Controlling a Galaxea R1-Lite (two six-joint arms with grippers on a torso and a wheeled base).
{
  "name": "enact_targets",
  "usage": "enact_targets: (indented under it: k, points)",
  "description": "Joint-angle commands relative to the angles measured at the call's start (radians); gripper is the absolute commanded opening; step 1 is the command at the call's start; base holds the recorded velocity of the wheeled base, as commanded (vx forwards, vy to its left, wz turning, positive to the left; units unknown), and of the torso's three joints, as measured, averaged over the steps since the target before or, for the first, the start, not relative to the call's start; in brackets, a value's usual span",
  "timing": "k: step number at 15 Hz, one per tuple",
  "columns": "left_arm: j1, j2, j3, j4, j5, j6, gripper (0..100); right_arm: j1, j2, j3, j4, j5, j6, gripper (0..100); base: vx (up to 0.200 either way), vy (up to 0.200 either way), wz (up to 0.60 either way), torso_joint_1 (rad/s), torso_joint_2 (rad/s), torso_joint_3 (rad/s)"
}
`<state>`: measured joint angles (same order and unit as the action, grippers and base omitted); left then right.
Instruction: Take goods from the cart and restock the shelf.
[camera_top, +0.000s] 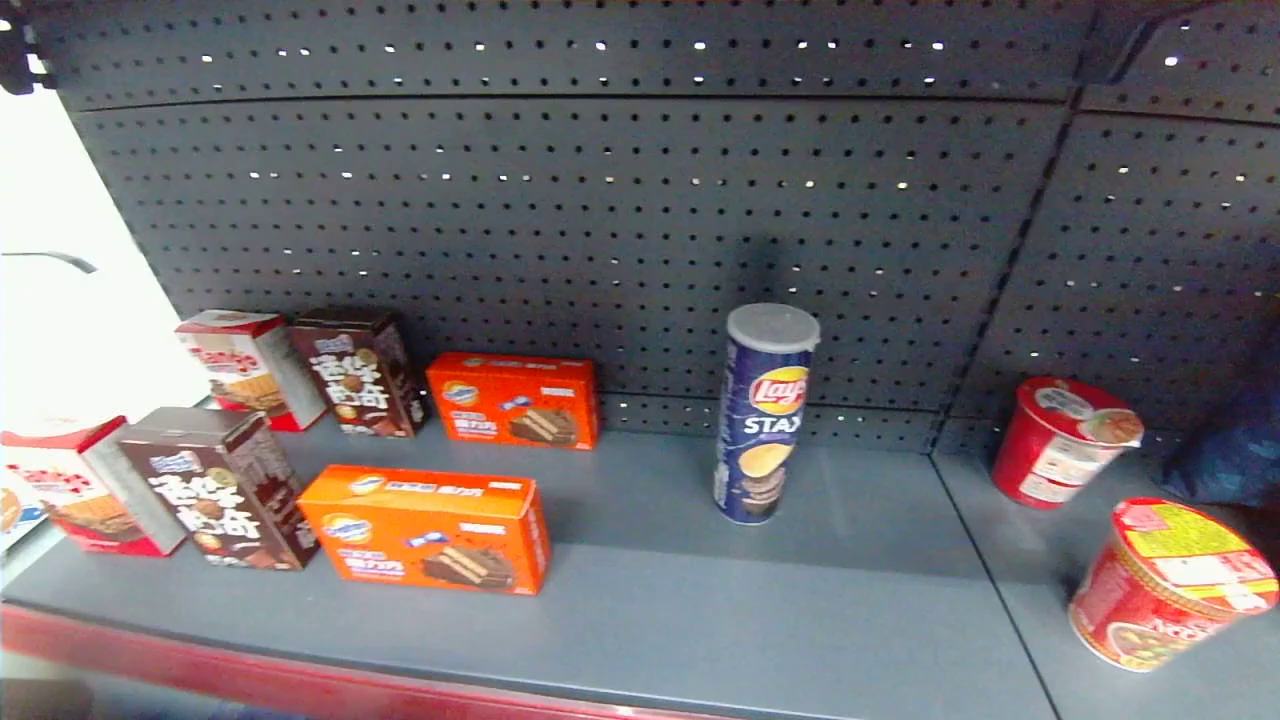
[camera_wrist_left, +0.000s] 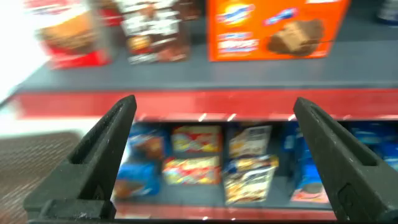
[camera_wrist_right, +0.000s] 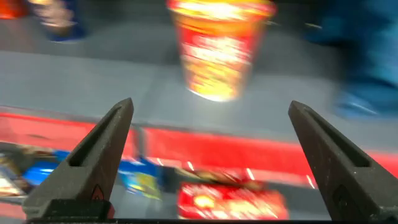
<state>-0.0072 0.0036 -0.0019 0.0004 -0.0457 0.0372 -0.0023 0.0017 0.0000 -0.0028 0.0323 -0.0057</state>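
The head view takes in the grey shelf (camera_top: 780, 620): boxes (camera_top: 430, 530) in two rows at its left, a tall chips can (camera_top: 765, 415) upright near the middle, and two red noodle cups (camera_top: 1060, 440) at the right. The left wrist view adds the left pincer (camera_wrist_left: 214, 106), spread wide and empty before the shelf's red front edge (camera_wrist_left: 249, 99), an orange box (camera_wrist_left: 273, 28) beyond it, and blurred packets (camera_wrist_left: 199, 165), perhaps snacks, on a level beneath. The right pincer (camera_wrist_right: 209, 104), likewise wide and empty, faces one noodle cup (camera_wrist_right: 217, 50)
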Motion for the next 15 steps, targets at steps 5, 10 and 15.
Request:
enact_targets:
  k: [5, 10, 15]
  points:
    - [0.001, 0.001, 0.0, 0.0, -0.002, -0.005, 100, 0.001, 0.001, 0.0, 0.0, 0.0, 0.001, 100, 0.0, 0.0, 0.6, 0.002, 0.0, 0.001]
    - [0.001, 0.001, 0.0, -0.002, 0.0, -0.014, 100, 0.001, 0.001, 0.0, 0.0, 0.0, 0.001, 100, 0.0, 0.0, 0.6, 0.001, 0.0, 0.0]
    - [0.001, 0.001, 0.0, -0.002, 0.001, -0.016, 100, 0.001, 0.001, 0.0, 0.0, 0.0, 0.004, 100, 0.0, 0.0, 0.48, 0.002, 0.0, 0.003]
